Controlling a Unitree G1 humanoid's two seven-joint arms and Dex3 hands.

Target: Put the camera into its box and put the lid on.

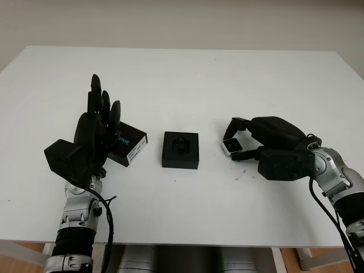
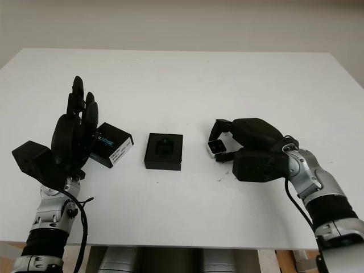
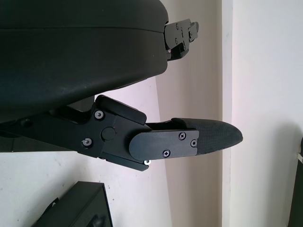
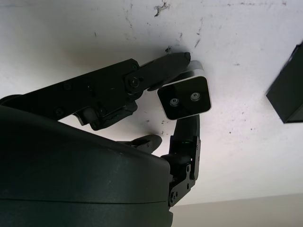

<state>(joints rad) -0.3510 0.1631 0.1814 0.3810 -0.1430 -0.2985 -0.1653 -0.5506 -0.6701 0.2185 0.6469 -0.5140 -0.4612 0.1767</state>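
My right hand (image 1: 239,143) sits low over the white surface (image 1: 187,79) at the right, its fingers (image 4: 165,66) closed around the small silver-and-black camera (image 4: 183,98); the camera's two-lens face points back toward my palm, and I cannot tell whether it touches the surface. The open black box (image 1: 181,149) lies at the middle of the surface, apart from the camera, its moulded insert showing. Further left lies the black lid (image 1: 128,144) with printed lettering on its side, just beside my left hand. My left hand (image 1: 98,122) is raised upright at the left, open and holding nothing.
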